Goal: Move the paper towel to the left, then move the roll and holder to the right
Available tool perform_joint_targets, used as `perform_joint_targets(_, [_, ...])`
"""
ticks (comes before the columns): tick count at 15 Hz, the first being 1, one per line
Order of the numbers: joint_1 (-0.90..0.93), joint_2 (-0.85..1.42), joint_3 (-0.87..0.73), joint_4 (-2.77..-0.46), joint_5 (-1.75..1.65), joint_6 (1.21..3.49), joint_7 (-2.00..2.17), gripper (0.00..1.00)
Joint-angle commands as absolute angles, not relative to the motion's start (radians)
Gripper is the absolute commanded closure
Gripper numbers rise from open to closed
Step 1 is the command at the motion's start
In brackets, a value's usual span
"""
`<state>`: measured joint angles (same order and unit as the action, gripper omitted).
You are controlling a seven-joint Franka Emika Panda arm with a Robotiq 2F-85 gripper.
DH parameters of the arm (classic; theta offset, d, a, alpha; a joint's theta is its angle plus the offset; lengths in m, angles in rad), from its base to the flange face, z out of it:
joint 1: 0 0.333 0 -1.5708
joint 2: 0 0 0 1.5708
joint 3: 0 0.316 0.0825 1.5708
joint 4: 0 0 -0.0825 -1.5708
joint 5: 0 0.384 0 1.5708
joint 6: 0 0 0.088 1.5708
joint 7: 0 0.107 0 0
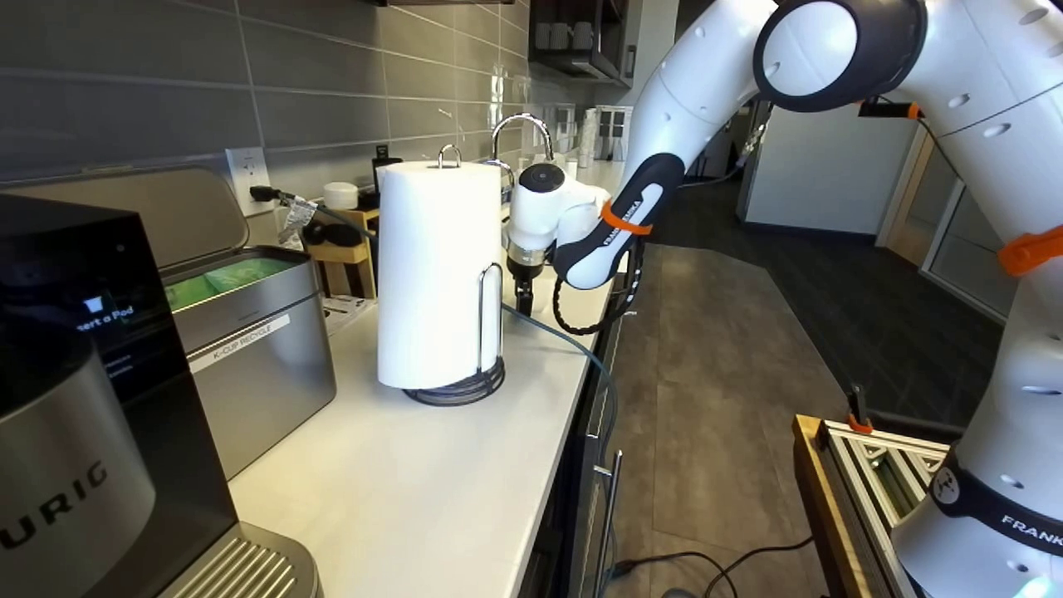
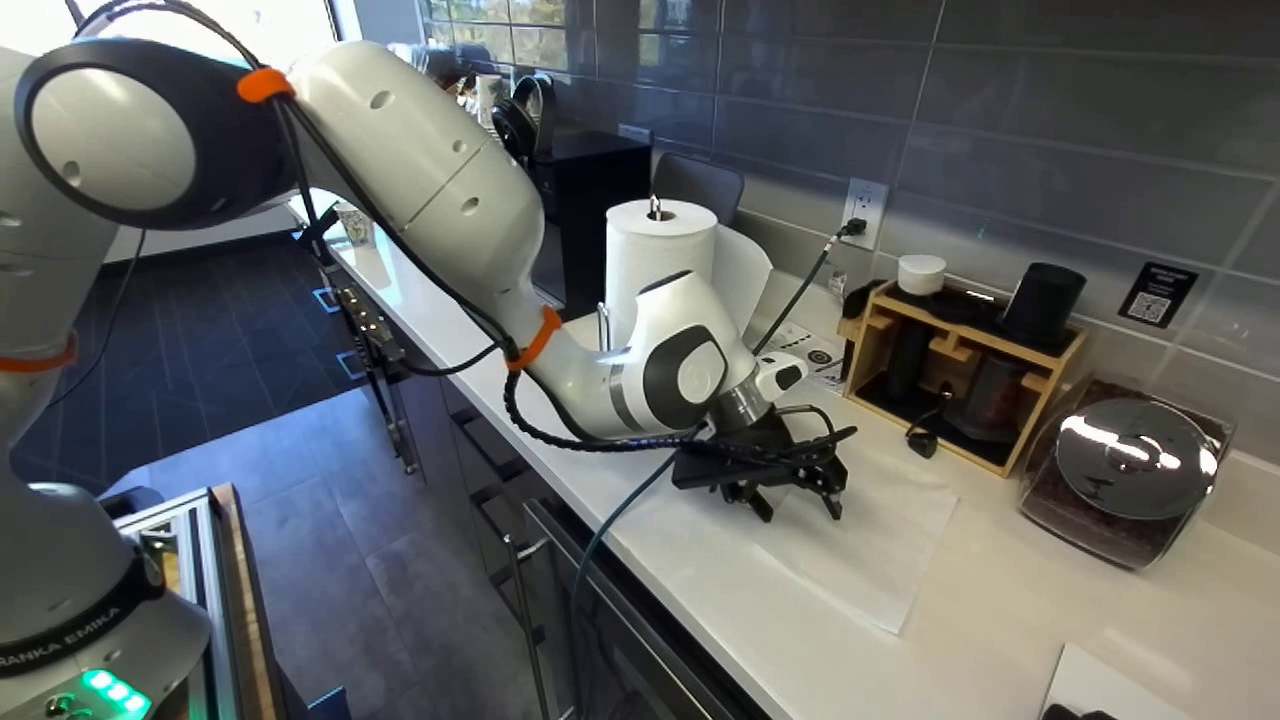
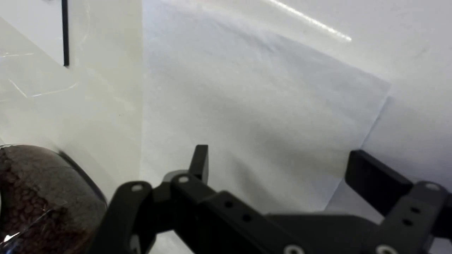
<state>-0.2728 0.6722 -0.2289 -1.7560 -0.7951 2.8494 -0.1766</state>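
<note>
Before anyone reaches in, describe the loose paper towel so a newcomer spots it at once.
Over the pale counter beside the tiled wall, find the open gripper. The paper towel lies beneath it: a flat, blank white sheet, unlike the thick upright roll.

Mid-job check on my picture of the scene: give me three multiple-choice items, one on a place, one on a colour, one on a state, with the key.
1. Where does the roll and holder stand?
A) on the floor
B) on the counter
C) on the coffee maker

2. What colour are the straps on the arm?
A) blue
B) yellow
C) orange

3. In what state is the gripper?
A) open
B) shut
C) clamped on the roll and holder

Key:
1 B: in an exterior view its round wire base rests on the counter.
2 C: orange straps show around the arm in both exterior views.
3 A: in the wrist view its jaws stand apart, with the paper towel showing between them.
</note>
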Motion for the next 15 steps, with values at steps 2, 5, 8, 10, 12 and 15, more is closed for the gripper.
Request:
perform_joint_targets(2, [-0.276,0.692,-0.229,-1.712,-0.712,2.833,-0.204,0.00])
perform_joint_targets(5, [-0.292,0.621,-0.206,-1.754,-0.644,2.835,-0.238,0.00])
perform_joint_targets(8, [-0.283,0.582,-0.210,-1.769,-0.593,2.786,-0.278,0.00])
perform_joint_targets(10, [-0.257,0.555,-0.223,-1.802,-0.588,2.747,-0.277,0.00])
perform_joint_targets(12, [-0.251,0.546,-0.215,-1.812,-0.576,2.690,-0.293,0.00])
perform_joint_targets(15, [-0.241,0.536,-0.207,-1.830,-0.565,2.644,-0.306,0.00])
